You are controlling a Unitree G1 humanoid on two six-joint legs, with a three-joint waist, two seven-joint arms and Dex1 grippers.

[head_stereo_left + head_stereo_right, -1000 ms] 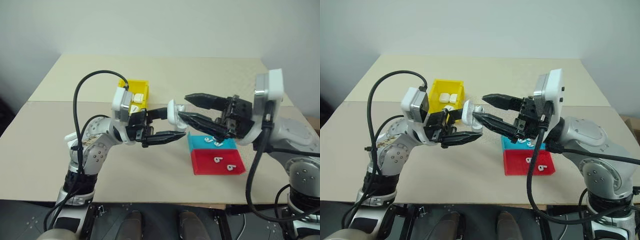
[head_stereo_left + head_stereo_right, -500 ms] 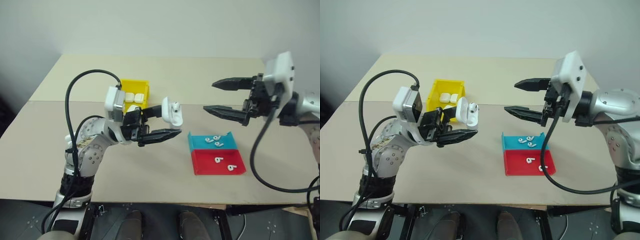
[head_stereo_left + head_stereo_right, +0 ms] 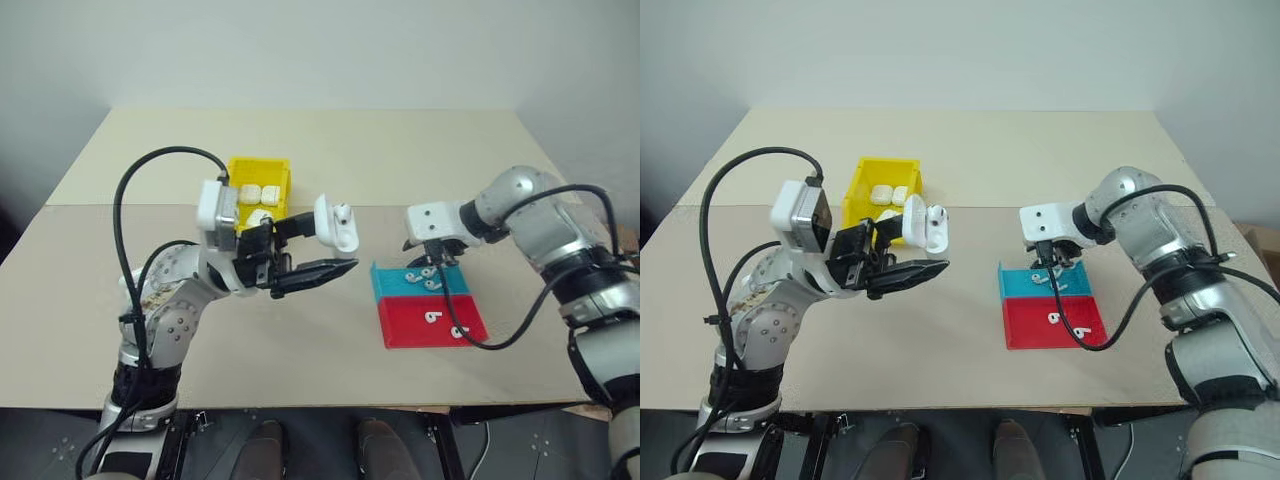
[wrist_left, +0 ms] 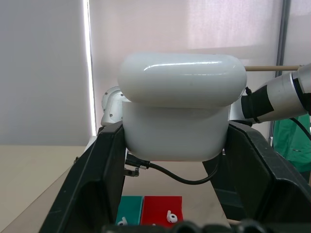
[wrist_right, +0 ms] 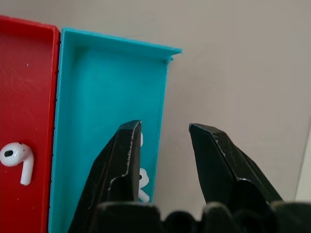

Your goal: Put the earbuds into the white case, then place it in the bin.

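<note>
- While my left gripper (image 3: pixel 335 250) is clamped on the white case (image 3: pixel 335 222), I hold it up in the air above the tabletop (image 3: pixel 300 340), between the yellow bin (image 3: pixel 258 168) and the two shallow trays.
- Its flip lid stands open, and one earbud (image 3: pixel 342 210) sits in the case with its rounded head poking out of the top (I cannot tell whether a second is seated beside it).
- From my left wrist view the case (image 4: pixel 180 109) fills the space between my two black fingers (image 4: pixel 95 179), pressed against both of them.
- My right gripper (image 5: pixel 163 145) points down at the teal tray (image 3: pixel 390 285), its fingers parted with a gap between the tips and nothing between them.
- One of those fingertips hangs over the teal tray's floor near its side wall, the other over the bare tabletop just outside that wall.
- Loose earbuds (image 3: pixel 425 278) lie in the teal tray close under this gripper.
- Touching the teal tray on the side nearer me is the red tray (image 3: pixel 400 325), with two more earbuds (image 3: pixel 435 319) lying on it.
- Behind my left arm, the yellow bin rests on the tabletop holding several closed white cases (image 3: pixel 258 192) (at least three, lying close together).
</note>
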